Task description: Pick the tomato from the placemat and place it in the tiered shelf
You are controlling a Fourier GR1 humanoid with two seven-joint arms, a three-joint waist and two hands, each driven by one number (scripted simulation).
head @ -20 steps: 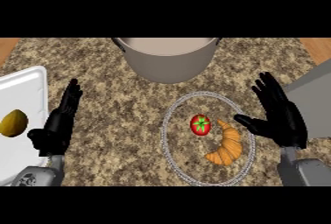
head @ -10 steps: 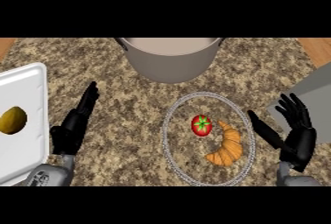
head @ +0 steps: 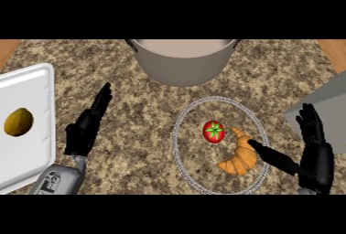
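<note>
One head view, looking steeply down on the counter (head: pixel 135 105).

The camera looks from the robot's head and faces away from its body. Both forearms enter at the lower edge, the left hand (head: pixel 84 130) at the view's left and the right hand (head: pixel 314 155) at its right. It stands close in — the pot (head: pixel 182 64) is cut by the upper edge, the white tray (head: pixel 30 82) by the left and the grey shelf (head: pixel 324 105) by the right. The round placemat (head: pixel 177 137) lies just right of centre, reaching almost to the lower edge.
</note>
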